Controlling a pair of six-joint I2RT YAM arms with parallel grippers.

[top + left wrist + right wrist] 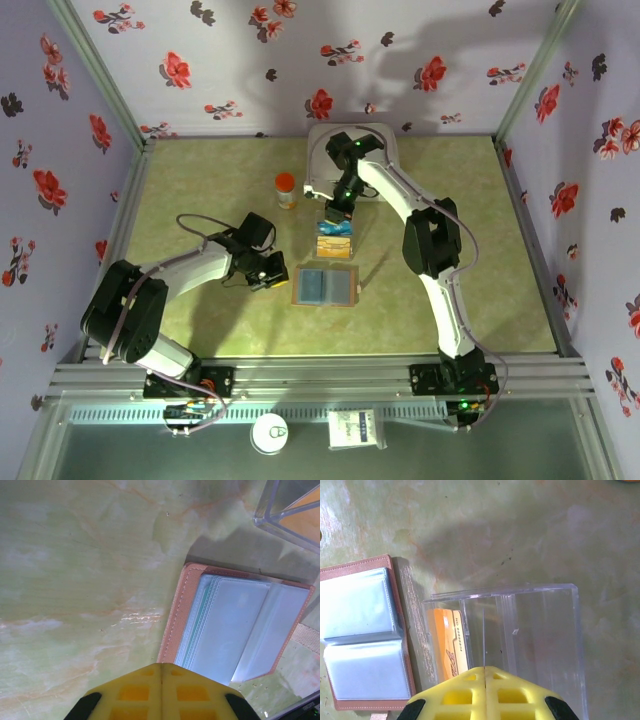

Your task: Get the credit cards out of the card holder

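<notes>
On the table (200, 180), at its middle: card holder (325, 286) open flat, long axis left-right, fold running near to far. Likely light, floppy, slick-sleeved; best pinned by the brown border. Just beyond it, clear box (336, 243), holding an orange one of the credit cards (451, 640): probably thin, stiff, slippery, so pinch an exposed edge. Beside the holder, left gripper (161, 667) closed and empty; above the box, right gripper (484, 670) closed.

I see the card holder (235, 625): stitched leather-look edge, glossy plastic sleeves. The clear box (540, 630): glossy hard plastic; table (75, 580) smooth, slight sheen.
</notes>
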